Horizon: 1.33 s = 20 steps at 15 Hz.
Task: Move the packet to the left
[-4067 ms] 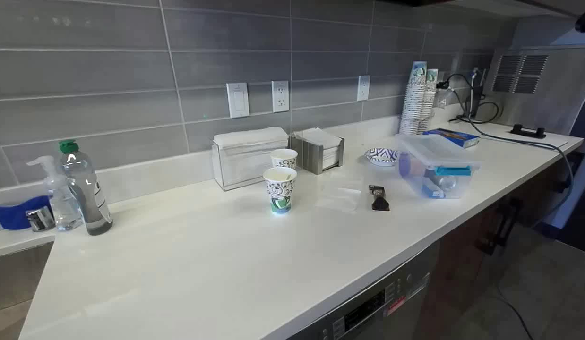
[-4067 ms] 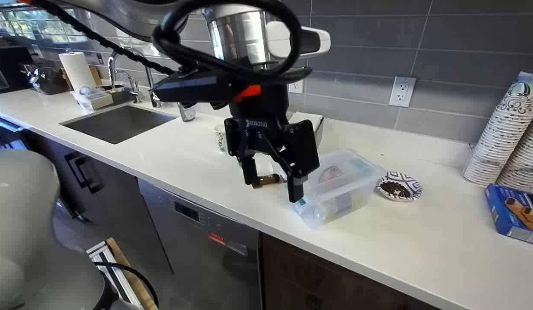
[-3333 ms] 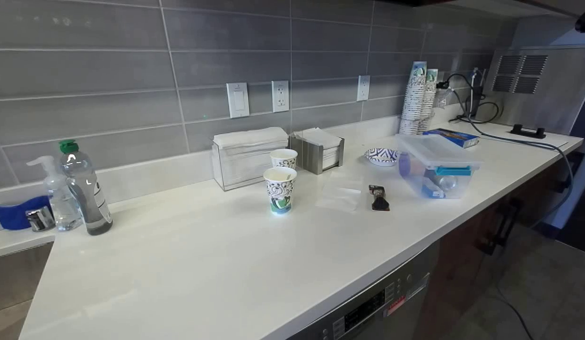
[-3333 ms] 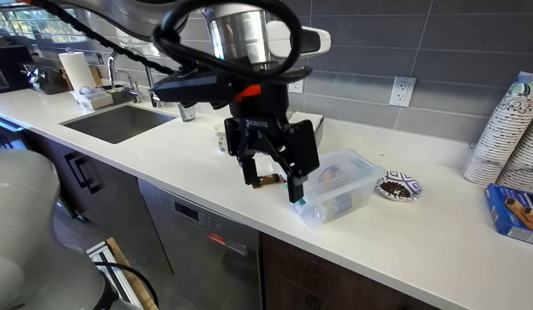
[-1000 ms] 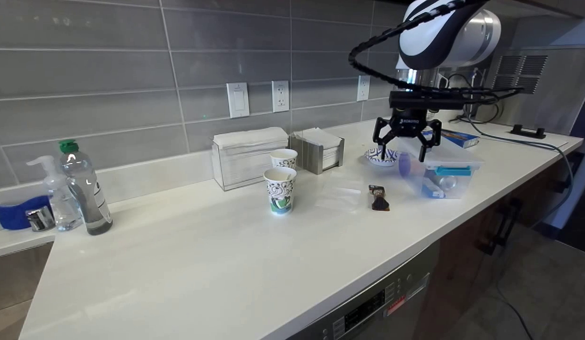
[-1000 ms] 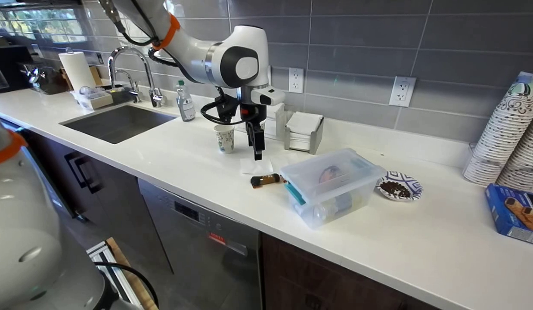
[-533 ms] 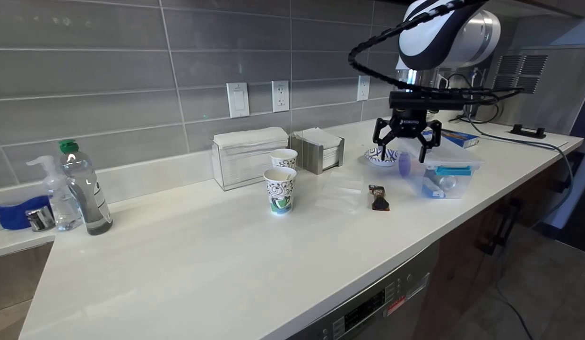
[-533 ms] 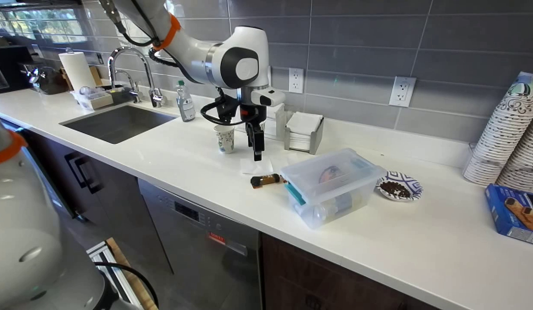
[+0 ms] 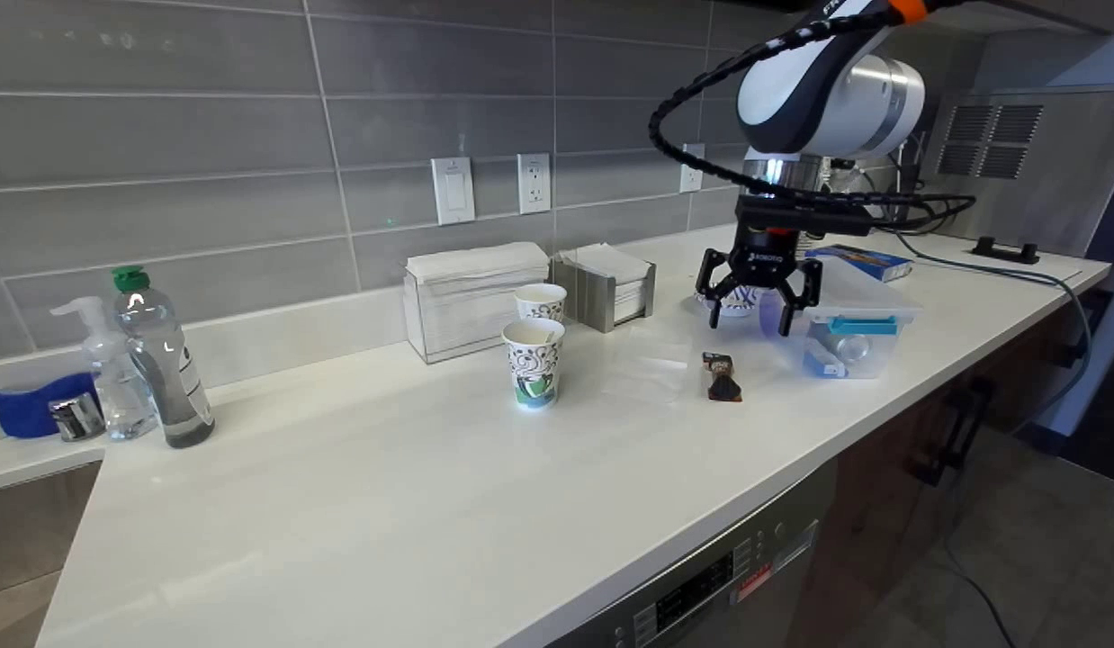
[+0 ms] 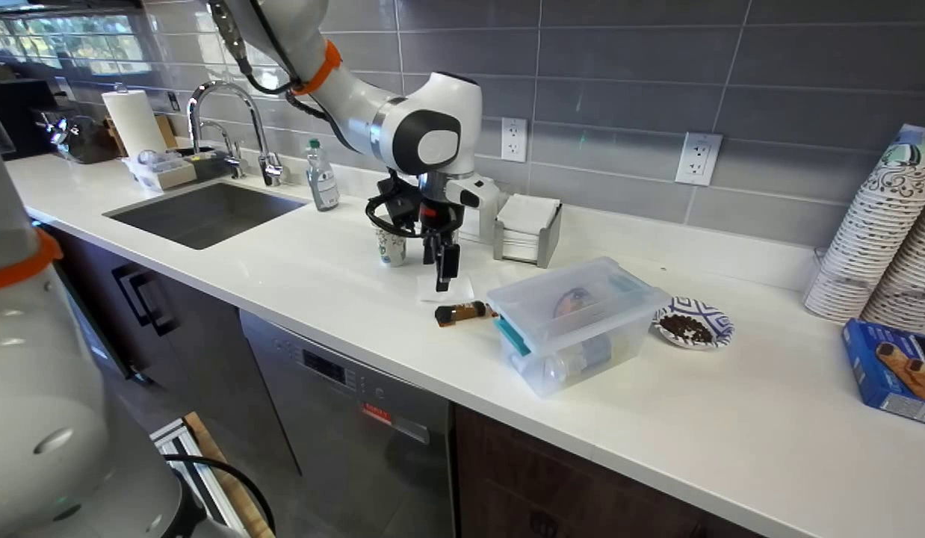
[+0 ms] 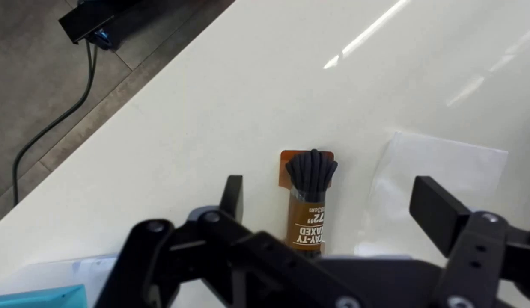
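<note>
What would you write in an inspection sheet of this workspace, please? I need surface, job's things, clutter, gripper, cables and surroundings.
Surface: white counter, shiny.
Job's things: brown-and-black packet, on the counter beside a white sheet.
Clutter: lidded clear box, patterned bowl with dark bits, paper cups, napkins, blue box.
Gripper: open, above the counter, holding nothing.
Cables: black cable looped above the gripper; cord lying on the counter and hanging over the edge.
Surroundings: tile wall, sink, dishwasher under the counter.

Packet on counter — claw wide apart
</note>
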Each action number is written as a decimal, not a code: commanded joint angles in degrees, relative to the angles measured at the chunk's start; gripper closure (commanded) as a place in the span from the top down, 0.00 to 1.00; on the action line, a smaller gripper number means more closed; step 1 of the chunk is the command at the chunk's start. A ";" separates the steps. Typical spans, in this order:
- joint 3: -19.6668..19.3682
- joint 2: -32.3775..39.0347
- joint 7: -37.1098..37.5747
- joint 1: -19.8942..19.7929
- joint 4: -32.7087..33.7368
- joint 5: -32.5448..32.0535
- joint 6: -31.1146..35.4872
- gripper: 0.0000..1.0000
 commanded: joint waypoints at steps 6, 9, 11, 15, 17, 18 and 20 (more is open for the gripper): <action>-1.55 9.86 -6.00 1.33 7.04 0.58 0.54 1.00; -1.92 12.33 -6.55 1.66 8.94 -0.01 0.67 1.00; -2.10 13.77 -7.09 1.86 10.13 -0.08 0.62 1.00; -2.44 16.15 -8.30 2.13 11.66 -0.23 0.49 1.00; -2.71 17.02 -8.77 2.12 12.13 -0.25 0.72 0.92; -2.85 17.41 -9.07 2.07 12.33 -0.13 0.87 0.88; -3.22 18.10 -9.29 1.97 12.62 -0.09 1.25 0.74</action>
